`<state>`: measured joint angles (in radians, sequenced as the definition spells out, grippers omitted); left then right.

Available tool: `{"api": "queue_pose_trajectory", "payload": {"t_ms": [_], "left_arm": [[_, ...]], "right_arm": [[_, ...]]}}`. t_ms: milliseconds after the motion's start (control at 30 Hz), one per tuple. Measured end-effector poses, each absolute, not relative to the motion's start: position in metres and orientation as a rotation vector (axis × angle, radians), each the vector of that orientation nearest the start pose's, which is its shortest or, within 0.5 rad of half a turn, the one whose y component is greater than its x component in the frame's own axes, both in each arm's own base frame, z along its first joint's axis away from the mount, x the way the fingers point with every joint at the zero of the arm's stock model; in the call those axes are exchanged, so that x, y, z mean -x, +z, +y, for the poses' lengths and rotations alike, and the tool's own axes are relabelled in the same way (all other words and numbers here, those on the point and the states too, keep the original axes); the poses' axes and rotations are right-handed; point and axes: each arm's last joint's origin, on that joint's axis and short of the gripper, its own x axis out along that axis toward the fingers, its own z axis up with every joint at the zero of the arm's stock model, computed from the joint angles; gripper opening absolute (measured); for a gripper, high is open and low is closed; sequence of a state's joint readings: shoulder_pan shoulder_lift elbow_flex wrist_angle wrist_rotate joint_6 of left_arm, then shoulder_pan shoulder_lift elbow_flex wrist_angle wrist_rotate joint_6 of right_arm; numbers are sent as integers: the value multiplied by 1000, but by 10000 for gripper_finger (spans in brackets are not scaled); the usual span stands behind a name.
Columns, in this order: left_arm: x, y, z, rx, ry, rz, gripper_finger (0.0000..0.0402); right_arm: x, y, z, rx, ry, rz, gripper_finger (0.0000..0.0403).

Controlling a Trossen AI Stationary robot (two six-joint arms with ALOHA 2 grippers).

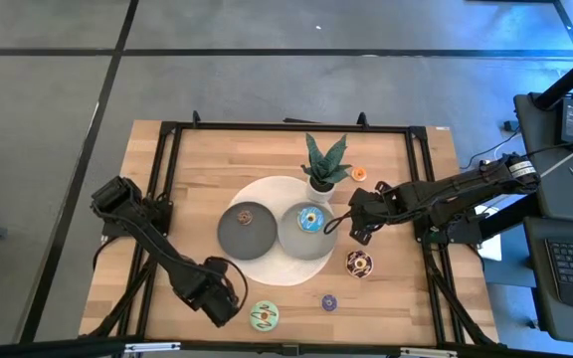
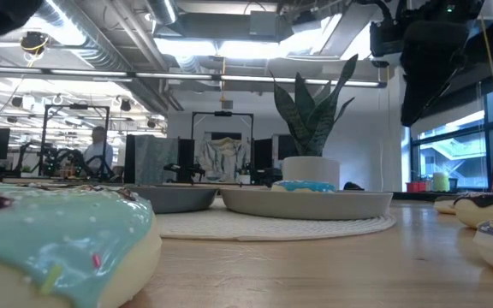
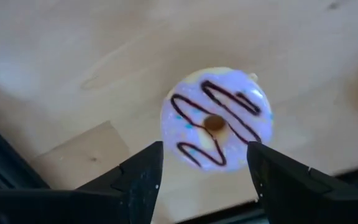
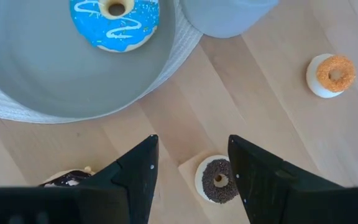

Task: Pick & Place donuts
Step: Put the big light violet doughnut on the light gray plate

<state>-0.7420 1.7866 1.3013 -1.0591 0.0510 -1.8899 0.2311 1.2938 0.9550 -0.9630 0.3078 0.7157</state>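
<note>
The left gripper (image 3: 204, 171) is moving, with fingers part open and closing, over the green donut (image 1: 264, 316) at the table's (image 1: 197, 159) near edge. Being judged light and stiff, it is best pinched across its ring. The right gripper (image 1: 358, 221), fingers apart, is being held beside the light dish (image 1: 296, 239).

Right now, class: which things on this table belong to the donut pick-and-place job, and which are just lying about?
Job:
blue donut
brown donut
green donut
chocolate donut
orange donut
purple donut
grey dishes

Lying about:
potted plant
round white mat
</note>
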Motion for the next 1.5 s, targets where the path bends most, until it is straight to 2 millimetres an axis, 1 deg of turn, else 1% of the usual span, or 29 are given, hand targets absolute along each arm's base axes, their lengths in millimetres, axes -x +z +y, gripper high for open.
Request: {"api": "queue_pose_trajectory", "payload": {"t_ms": [100,233,433,667,767,1000,1200,1367,1433,1500], "left_arm": [[-236,193,-219,965,887,1412,216],[-232,179,-217,1018,906,1440,206],[-226,167,-212,1021,980,1427,190],[-226,150,-213,1093,900,1417,166],[-225,146,-212,1113,907,1410,152],[-226,146,-211,1116,920,1375,106],[-231,153,-210,1127,868,1257,71],[-238,170,-204,1154,804,1027,58],[-243,179,-197,1141,784,901,57],[-248,188,-189,1085,760,758,58]], "right_arm": [[-221,241,43,-261,-492,1142,196],[-221,241,43,-261,-491,1140,196],[-221,241,43,-259,-490,1140,196],[-221,241,43,-259,-490,1140,196],[-221,241,43,-259,-490,1140,196],[-221,241,43,-260,-490,1139,196],[-223,242,43,-266,-482,1120,196],[-229,244,45,-262,-451,1063,196],[-234,246,46,-256,-422,1024,196],[-238,248,47,-254,-393,976,196]]}}
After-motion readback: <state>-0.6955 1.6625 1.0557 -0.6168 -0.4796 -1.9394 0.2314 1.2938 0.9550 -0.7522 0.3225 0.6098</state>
